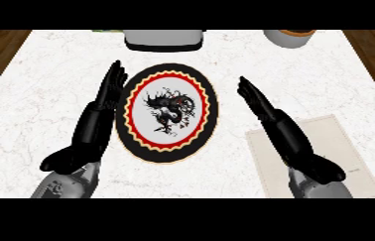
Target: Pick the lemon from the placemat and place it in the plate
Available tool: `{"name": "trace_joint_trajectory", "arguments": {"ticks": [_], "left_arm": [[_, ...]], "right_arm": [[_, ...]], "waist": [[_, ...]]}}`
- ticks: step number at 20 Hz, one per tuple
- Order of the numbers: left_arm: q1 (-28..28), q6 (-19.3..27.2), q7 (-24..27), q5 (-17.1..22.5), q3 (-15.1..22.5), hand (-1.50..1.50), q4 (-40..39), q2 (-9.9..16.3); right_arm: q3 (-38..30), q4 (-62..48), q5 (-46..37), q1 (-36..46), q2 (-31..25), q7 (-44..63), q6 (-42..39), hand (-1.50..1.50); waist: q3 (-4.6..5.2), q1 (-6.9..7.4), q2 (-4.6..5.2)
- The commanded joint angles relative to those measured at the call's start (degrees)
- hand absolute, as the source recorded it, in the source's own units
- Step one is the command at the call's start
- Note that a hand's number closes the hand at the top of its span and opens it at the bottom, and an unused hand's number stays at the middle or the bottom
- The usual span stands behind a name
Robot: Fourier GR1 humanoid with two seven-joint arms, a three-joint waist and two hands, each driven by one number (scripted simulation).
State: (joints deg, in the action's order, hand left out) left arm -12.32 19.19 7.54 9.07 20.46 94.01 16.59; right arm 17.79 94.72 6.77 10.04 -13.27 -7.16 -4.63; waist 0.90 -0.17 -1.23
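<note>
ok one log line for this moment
left robot hand: open | right robot hand: open | plate: bare | placemat: lemon not visible

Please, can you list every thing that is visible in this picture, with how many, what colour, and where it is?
plate: one, black rim, red ring, white centre with a dark figure, middle of the counter
placemat: one, beige, right of the plate, partly under the right hand; no lemon shows on it
grey object: one, grey on a black base, far edge behind the plate
pot: one, grey with a brown rim, far right edge
counter: one, white marble
left hand: one, black, open, left of the plate
right hand: one, black, open, between plate and placemat
</note>
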Motion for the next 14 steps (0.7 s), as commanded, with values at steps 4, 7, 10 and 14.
{"name": "trace_joint_trajectory", "arguments": {"ticks": [4,7,10,14], "left_arm": [[-1.36,-5.65,-6.29,3.06,-8.99,0.0,1.0,8.42],[-0.89,-3.77,-7.7,1.13,-7.73,0.0,-1.05,8.53],[-0.96,-5.57,-9.11,3.27,-9.65,0.0,-1.76,10.03],[0.84,-9.42,-8.41,5.94,-12.26,0.0,-1.02,12.66]], "right_arm": [[-0.77,-2.29,-10.27,4.58,2.53,3.52,8.76,1.5],[-1.77,-8.22,-25.67,2.23,-13.17,8.67,10.26,1.5],[-1.31,-11.79,-34.94,-0.62,-9.11,14.73,22.3,1.5],[-1.17,-10.62,-34.37,-8.37,6.83,6.48,40.16,-1.5]], "waist": [[-0.88,0.67,1.2],[1.52,-2.16,1.18],[-0.52,-1.01,1.31],[-0.97,-0.01,1.18]]}}
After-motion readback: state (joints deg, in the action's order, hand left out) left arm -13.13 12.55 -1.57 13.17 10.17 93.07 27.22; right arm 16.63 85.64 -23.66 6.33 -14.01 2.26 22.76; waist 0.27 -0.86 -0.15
